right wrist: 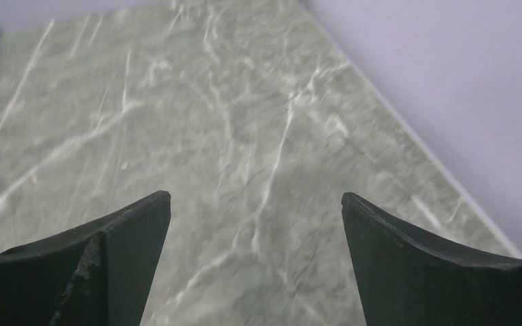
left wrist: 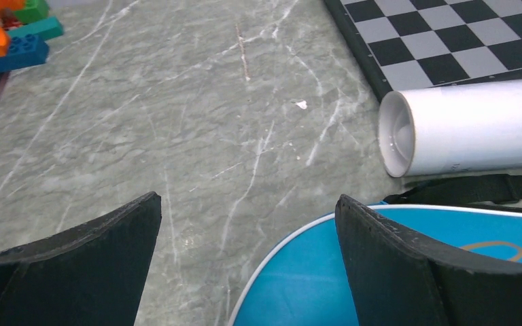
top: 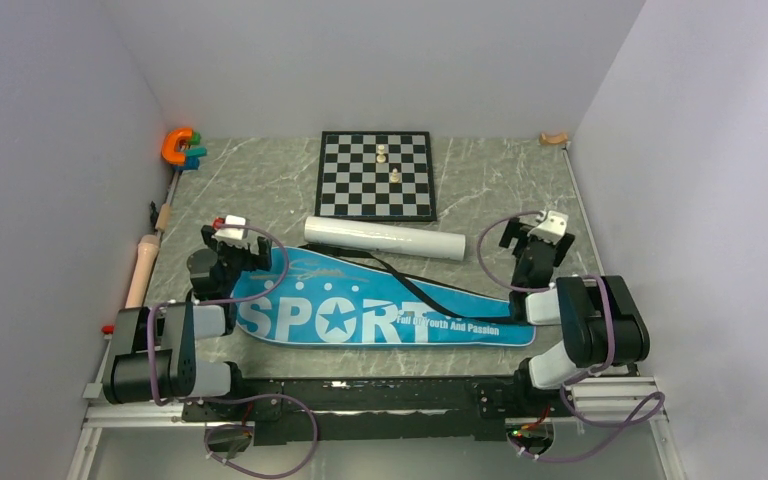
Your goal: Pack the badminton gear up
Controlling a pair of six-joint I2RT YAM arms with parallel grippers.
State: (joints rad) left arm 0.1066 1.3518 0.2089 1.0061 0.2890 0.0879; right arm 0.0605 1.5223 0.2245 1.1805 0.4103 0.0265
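My left gripper (left wrist: 248, 204) hangs wide open and empty over the rounded end of the blue bag (top: 360, 320), lower centre, probably to lift its mouth. The white tube (top: 385, 238) lies just above it. My right gripper (right wrist: 255, 200), equally open, faces only table (right wrist: 245, 102).

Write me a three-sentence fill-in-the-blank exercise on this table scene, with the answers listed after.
1. The white tube lies between the blue bag and the ____.
2. The big white word on the bag reads ____.
3. The left gripper and the right gripper both stand ____, holding nothing.
Missing words: chessboard; SPORT; open.
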